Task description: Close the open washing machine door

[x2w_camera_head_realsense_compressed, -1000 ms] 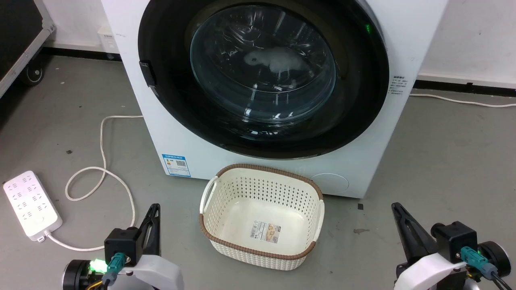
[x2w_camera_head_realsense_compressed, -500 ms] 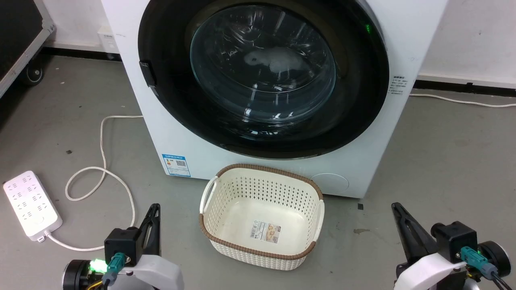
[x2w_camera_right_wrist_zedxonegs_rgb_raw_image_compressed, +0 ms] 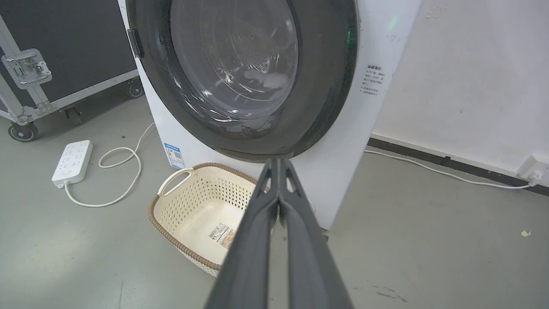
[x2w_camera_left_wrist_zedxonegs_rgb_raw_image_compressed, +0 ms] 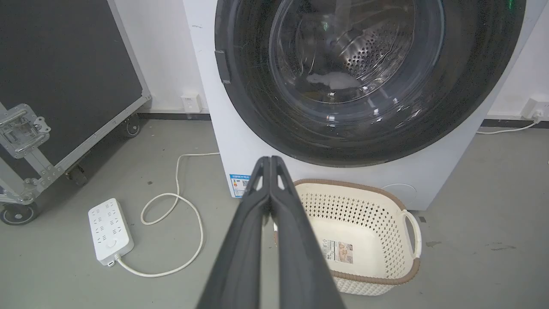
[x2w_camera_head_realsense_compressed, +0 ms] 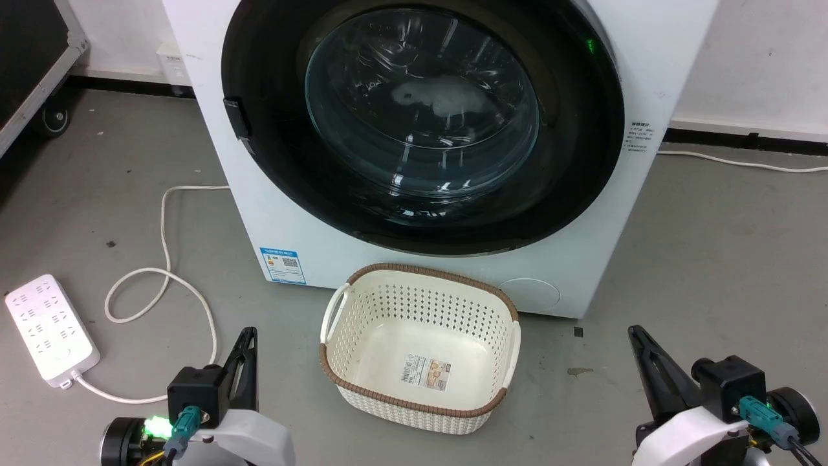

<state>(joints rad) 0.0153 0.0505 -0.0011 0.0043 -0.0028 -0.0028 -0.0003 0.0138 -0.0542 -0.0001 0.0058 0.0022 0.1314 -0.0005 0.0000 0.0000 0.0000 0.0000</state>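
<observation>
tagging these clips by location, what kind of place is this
Likely a lab or workshop rather than a home: washing machine on grey floor, wheeled flight case, loose power strip.

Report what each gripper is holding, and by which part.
Nothing is held. The left gripper and the right gripper are both shut with nothing between their fingers, well short of the door.

grey concrete floor [x2w_camera_head_realsense_compressed: 724, 259] — white wall [x2w_camera_right_wrist_zedxonegs_rgb_raw_image_compressed: 463, 77] — black flight case [x2w_camera_left_wrist_zedxonegs_rgb_raw_image_compressed: 64, 86] on castors.
</observation>
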